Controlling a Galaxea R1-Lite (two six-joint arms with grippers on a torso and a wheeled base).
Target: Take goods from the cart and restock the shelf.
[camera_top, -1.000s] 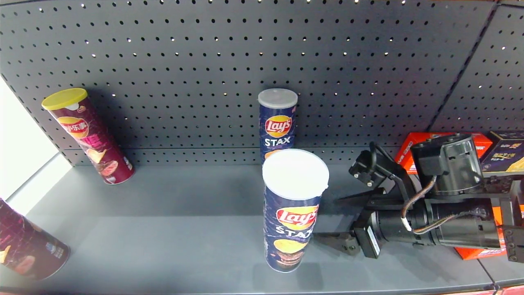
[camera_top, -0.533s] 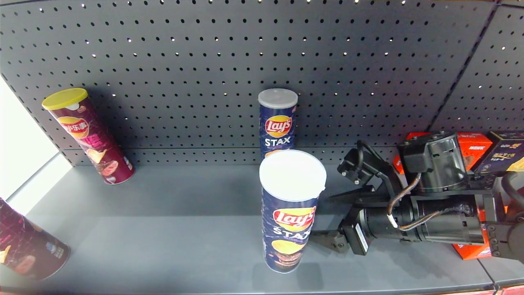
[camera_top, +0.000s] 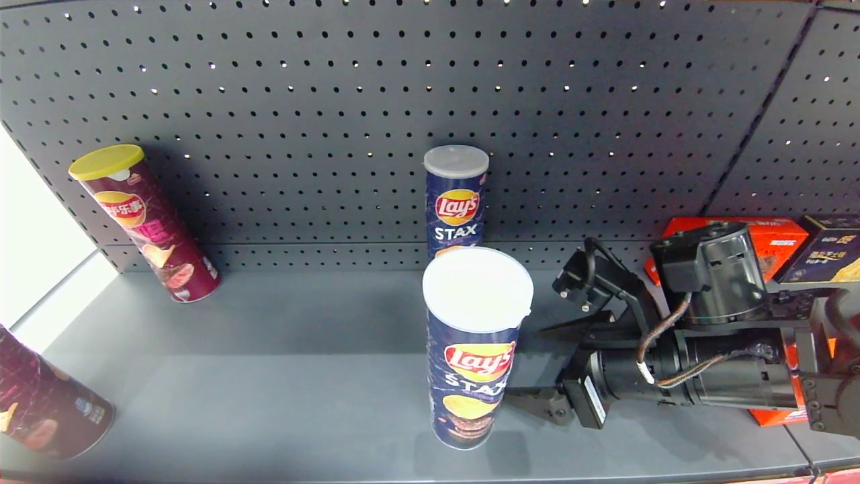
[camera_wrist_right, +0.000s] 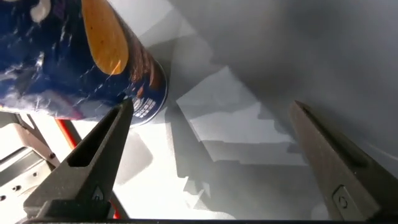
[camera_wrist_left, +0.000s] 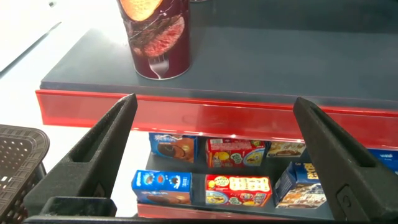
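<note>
The right pincer (camera_top: 526, 363) lies level over the shelf (camera_top: 302, 376), released, its 2 fingers spread wide and gripping nothing. Just off its fingertips, on its left, the front blue can (camera_top: 474, 363) stands upright on the shelf; the nearer fingertip is just beside the can's wall, and whether they touch cannot be told. Beyond that can, against the pegboard (camera_top: 336, 101), stands the rear blue can (camera_top: 455, 202). Behind the pincer's wrist sit an orange box (camera_top: 779, 235) and a dark box (camera_top: 830, 255). The left pincer (camera_wrist_left: 214, 155) is likewise released, fingers wide apart, facing the shelf's red front edge (camera_wrist_left: 186, 115); past its fingertips a maroon can (camera_wrist_left: 158, 37) stands near that edge, with small boxes (camera_wrist_left: 236, 183) lower down.
</note>
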